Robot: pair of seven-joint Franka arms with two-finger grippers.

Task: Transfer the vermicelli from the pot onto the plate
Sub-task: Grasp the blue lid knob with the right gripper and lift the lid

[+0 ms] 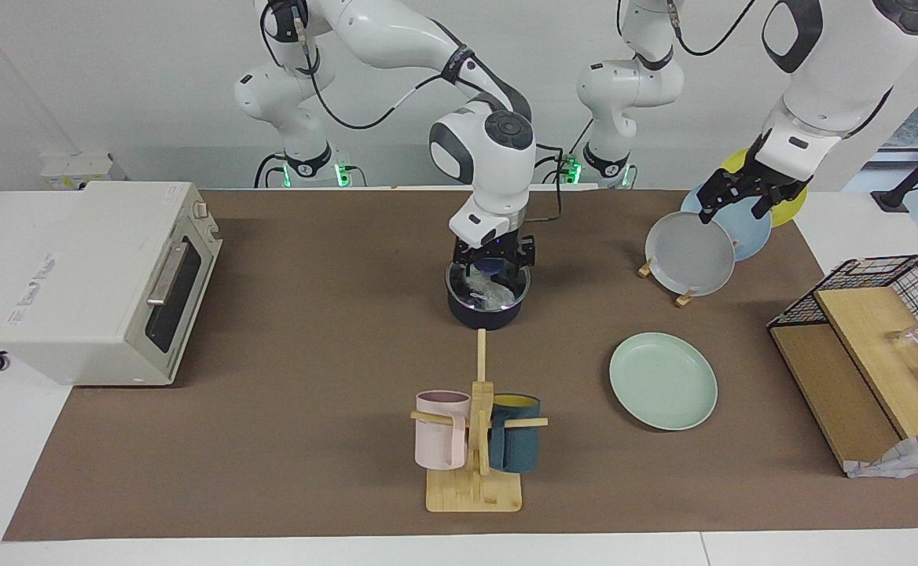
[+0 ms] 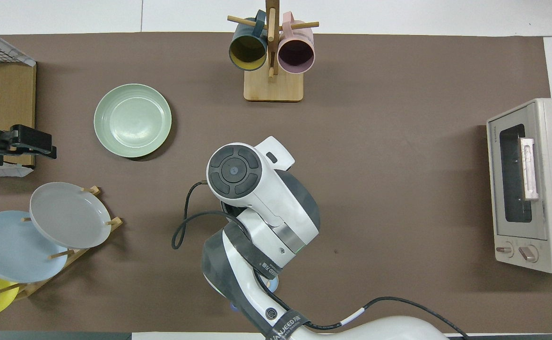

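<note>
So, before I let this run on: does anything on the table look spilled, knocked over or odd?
Nothing stands out. The vermicelli is all inside the upright pot, none on the mat. The mint-green plate lies flat and bare, and the rack plates and mugs sit in place.
</note>
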